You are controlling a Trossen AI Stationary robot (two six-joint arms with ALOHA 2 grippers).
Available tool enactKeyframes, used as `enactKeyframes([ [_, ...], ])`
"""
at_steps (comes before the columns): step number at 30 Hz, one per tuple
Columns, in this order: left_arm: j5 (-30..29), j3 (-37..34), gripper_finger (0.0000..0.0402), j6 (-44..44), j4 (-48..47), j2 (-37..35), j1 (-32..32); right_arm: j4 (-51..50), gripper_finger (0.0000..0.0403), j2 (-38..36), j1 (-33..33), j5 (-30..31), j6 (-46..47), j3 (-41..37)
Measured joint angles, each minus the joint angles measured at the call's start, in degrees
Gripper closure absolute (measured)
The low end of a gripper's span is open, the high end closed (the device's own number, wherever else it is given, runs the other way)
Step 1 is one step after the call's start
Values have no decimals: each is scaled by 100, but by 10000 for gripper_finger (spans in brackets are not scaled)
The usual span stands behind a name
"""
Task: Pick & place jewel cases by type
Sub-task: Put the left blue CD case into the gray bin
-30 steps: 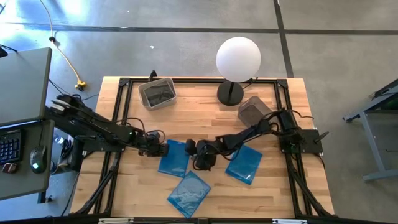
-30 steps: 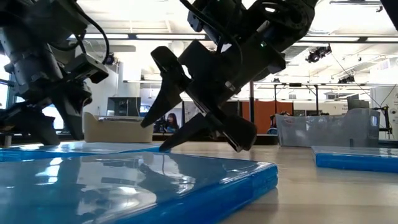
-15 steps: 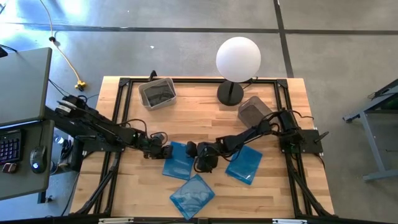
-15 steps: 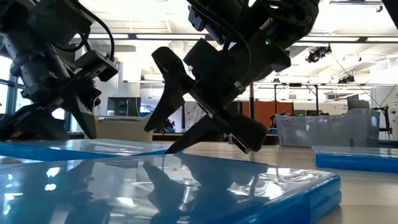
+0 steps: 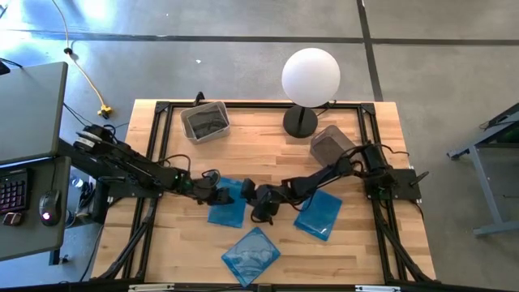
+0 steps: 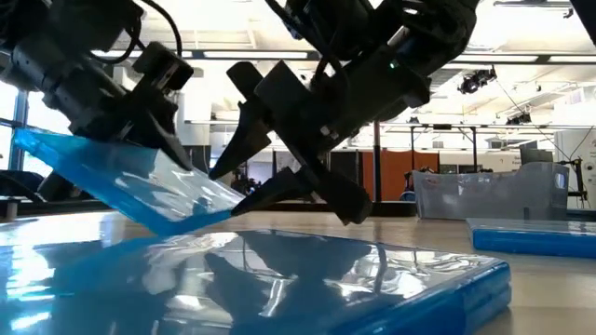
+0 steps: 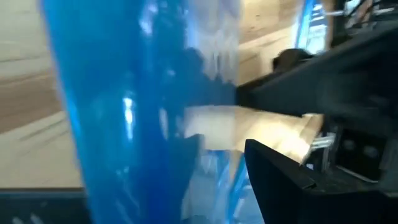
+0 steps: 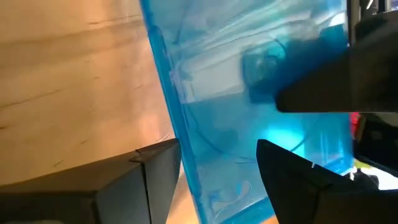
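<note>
Slippage is the main risk: the left gripper [image 5: 212,193] has its part-open fingers around one edge of a blue case [image 5: 229,203] near the table's middle, and the low view shows that case [image 6: 140,181] tilted, its gripped side raised and its far edge dipping toward the table. A thin, smooth plastic case raised by one rim could pivot or slide out if the arm swings quickly — and it would likely land on the case in front [image 5: 250,255].

The right gripper [image 5: 261,212] hangs at the lifted case's other edge with its fingers [image 6: 251,121] spread and that edge between them. That closeness is the second hazard — if either arm shifts sideways, the open fingers could knock the case loose or the two wrists could collide.

A third blue case [image 5: 318,212] lies flat under the right arm, apart from the others. The pale bin [image 5: 204,121] and grey bin [image 5: 331,144] sit at the far side, so whichever is the goal, the carry passes over open table, where a drop would leave the case askew and harder to grasp. No dark cases can be made out on the table
</note>
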Motion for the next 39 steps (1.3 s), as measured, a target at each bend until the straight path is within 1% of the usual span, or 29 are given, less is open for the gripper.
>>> enactKeyframes([
  [4, 42, 0, 235, 65, -56, 2, 0, -99, 198, -1, 33, 468, 33, 0],
  [7, 44, 0, 250, 74, -181, 2, 0, -108, 198, -1, 60, 751, 35, 0],
  [10, 46, 0, 281, 121, -194, 2, 0, -109, 198, -1, 88, 770, 44, 0],
  [14, 24, 5, 335, 224, -158, -5, 0, -166, 199, -3, 85, 839, 79, 0],
  [16, 4, 11, 361, 231, -117, -9, 0, -211, 199, -3, 102, 1212, 108, 2],
  [19, 17, 10, 390, 298, -22, -7, -2, -367, 199, -59, 233, 2164, -88, 24],
  [20, -29, 11, 393, 343, 16, -7, -2, -445, 199, -76, 306, 2475, -235, 26],
  [22, -233, 9, 392, 365, 63, -7, -4, -645, 199, -122, 486, 2907, -423, 24],
  [24, -461, 7, 384, 403, 124, -7, -2, -916, 199, -257, 672, 3203, -428, 24],
  [26, -682, 0, 380, 542, 221, -3, -2, -1312, 199, -456, 833, 3625, -295, 24],
  [29, -982, -3, 378, 831, 531, -1, 4, -2297, 199, -874, 987, 4344, 224, 16],
  [33, -1185, 266, 378, 1520, 662, 0, 251, -3865, 199, -1713, 1119, 5003, 1564, 13],
  [36, -1272, 717, 377, 2311, 622, 1, 597, -5080, 199, -2406, 1260, 5158, 2929, 13],
  [39, -1141, 1311, 377, 3281, 444, 152, 979, -6203, 199, -3094, 1424, 5021, 4601, 13],
])
